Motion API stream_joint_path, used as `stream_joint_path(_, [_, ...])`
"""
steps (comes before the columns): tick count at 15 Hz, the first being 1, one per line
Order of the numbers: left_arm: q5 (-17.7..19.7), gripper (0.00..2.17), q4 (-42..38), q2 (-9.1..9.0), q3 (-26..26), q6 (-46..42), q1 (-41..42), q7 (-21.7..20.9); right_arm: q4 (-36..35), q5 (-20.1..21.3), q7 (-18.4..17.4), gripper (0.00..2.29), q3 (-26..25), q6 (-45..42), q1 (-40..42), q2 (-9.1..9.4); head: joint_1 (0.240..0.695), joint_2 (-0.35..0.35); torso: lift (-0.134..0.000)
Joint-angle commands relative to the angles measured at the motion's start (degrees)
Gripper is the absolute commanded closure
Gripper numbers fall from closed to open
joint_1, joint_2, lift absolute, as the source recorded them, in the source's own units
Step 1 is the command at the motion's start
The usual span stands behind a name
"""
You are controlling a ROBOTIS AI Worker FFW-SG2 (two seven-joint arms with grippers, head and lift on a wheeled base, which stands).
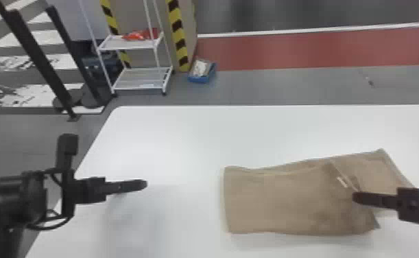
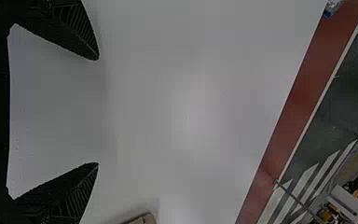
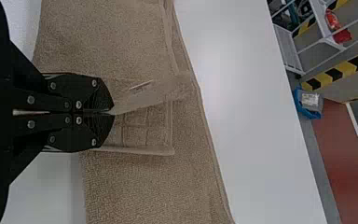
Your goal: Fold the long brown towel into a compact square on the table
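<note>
White table [image 1: 184, 137], brown towel [image 1: 277, 202] (partly folded).

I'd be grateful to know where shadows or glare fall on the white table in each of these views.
Head view: a soft grey shadow on the smooth white table below the black left tool, a faint one along the near edge of the folded brown towel; left wrist view: a pale glare patch mid-table; right wrist view: a bright patch beside the towel.

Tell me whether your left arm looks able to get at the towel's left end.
Probably yes: the left gripper is open and empty, and nothing visible stands between it and the left end of the towel.
</note>
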Motion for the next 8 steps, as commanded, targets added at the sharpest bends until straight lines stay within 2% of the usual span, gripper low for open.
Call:
stream_joint_path(1, [-0.2,0.07,0.1,-0.01,-0.5,0.0,-0.4,0.0,-2.6,-1.7,0.1,1.37,-2.3,0.8,1.8,0.00,0.695,0.147,-0.124])
stream_joint_path(5, [-0.6,0.07,0.3,-0.10,-0.9,0.0,-0.5,0.0,-5.3,-2.1,0.7,1.36,-3.0,0.8,5.7,0.00,0.695,0.130,-0.124])
stream_joint_path(8, [-0.8,0.07,0.4,-0.10,-1.3,0.0,-0.6,0.1,-5.9,-4.5,0.5,1.36,-7.0,0.8,6.2,0.00,0.695,0.125,-0.124])
